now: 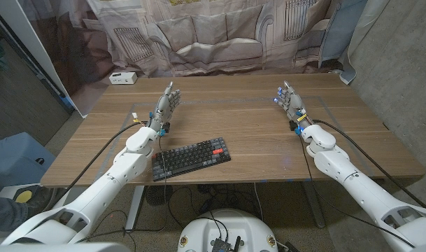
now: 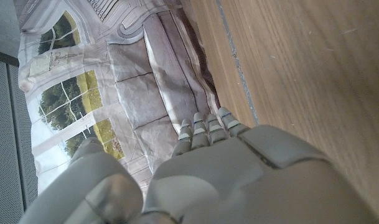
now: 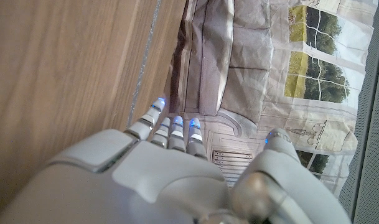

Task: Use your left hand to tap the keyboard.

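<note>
Head view, nearest edge of the table (image 1: 352,150): a black keyboard (image 1: 192,159) with one red key lies close to the front edge, left of centre, turned slightly so its right end sits a little farther back. A thin cable runs from the left wrist past the keyboard's left end and over the table's front edge.

Just beyond and to the left of the keyboard — the left hand (image 1: 164,108). It stands on its edge, palm upright, fingers straight and held close together, pointing away from the robot; it grasps nothing and is apart from the keyboard. In the left wrist view the palm of this hand (image 2: 239,180) shows beside bare wood, its fingers (image 2: 205,127) extended toward the backdrop.

At about the same depth, well apart on the other side — the right hand (image 1: 291,101). It too stands on edge with fingers extended and together, released, holding nothing. The right wrist view shows its palm (image 3: 158,180) and fingertips (image 3: 175,121) lit blue.

Farther back, near the far left corner: a small white box (image 1: 122,78).

Behind the table: a hanging backdrop (image 1: 219,31) printed with a sofa and windows.
</note>
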Robot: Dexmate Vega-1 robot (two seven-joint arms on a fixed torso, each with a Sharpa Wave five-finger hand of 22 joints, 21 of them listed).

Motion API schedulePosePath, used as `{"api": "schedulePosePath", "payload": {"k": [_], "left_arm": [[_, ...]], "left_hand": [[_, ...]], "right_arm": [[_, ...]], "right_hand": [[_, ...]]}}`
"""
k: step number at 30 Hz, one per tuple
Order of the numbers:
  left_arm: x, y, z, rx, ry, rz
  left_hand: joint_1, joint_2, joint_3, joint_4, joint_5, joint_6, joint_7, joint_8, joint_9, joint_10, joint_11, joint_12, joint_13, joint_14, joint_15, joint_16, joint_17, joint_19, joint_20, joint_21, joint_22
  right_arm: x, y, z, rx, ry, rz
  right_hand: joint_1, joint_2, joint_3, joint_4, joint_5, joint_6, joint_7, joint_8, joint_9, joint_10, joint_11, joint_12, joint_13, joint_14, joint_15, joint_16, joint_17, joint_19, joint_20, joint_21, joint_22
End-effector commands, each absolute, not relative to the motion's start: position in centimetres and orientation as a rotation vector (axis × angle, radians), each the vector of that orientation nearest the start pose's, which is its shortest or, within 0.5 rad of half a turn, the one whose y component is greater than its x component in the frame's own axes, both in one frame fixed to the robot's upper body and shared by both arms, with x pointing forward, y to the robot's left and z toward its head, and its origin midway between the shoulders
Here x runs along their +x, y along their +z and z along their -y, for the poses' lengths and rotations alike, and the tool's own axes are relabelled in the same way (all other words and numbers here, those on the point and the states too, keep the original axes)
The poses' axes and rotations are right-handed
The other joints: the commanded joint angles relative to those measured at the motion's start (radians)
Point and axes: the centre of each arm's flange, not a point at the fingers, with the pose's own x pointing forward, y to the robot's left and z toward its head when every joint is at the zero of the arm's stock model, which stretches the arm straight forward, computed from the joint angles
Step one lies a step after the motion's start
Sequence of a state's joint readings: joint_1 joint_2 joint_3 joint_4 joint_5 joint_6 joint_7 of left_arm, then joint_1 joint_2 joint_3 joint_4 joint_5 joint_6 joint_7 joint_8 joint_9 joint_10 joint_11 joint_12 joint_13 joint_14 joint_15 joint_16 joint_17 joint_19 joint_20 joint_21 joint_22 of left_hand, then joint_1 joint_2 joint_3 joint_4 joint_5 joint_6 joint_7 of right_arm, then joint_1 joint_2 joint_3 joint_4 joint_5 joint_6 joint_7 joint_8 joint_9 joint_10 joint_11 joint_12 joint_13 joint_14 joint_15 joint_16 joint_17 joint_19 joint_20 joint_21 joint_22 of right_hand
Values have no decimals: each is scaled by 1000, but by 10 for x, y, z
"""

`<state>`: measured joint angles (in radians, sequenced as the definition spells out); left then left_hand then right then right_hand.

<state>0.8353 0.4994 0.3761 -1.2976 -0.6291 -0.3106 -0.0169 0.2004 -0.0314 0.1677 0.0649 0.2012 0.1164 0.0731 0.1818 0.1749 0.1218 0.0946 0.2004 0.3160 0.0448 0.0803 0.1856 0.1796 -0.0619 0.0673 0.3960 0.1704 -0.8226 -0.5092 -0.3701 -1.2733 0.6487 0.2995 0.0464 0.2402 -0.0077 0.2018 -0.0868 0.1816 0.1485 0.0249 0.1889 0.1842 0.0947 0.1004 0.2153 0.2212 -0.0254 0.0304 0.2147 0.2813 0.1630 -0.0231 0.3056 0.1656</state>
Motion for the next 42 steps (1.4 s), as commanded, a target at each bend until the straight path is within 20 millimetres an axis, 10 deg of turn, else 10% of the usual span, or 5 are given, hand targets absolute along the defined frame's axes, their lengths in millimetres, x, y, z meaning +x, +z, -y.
{"api": "schedulePosePath", "payload": {"k": [1, 42], "left_arm": [[637, -25, -280, -33, -197, 690], [573, -45, -304, 95, -266, 797]], "left_hand": [[6, -1, 7, -3, 8, 16, 6, 8, 4, 16, -8, 8, -2, 11, 4, 11, 1, 0, 6, 3, 3], [20, 8, 5, -18, 7, 78, 15, 19, 5, 99, -17, 30, -48, 108, -12, 27, 0, 70, 13, -17, 3]], "right_arm": [[654, -19, 297, 26, 205, 633], [609, -20, 293, -1, 168, 709]], "right_hand": [[9, 1, 7, -1, 5, 10, 0, 4, 4, 12, 0, 9, 0, 3, 2, 6, 0, 18, 0, 3, 5], [7, 6, 4, -5, 5, 20, 25, 8, 4, 30, 3, 8, -8, 17, 2, 5, -13, 35, -2, -10, 5]]}}
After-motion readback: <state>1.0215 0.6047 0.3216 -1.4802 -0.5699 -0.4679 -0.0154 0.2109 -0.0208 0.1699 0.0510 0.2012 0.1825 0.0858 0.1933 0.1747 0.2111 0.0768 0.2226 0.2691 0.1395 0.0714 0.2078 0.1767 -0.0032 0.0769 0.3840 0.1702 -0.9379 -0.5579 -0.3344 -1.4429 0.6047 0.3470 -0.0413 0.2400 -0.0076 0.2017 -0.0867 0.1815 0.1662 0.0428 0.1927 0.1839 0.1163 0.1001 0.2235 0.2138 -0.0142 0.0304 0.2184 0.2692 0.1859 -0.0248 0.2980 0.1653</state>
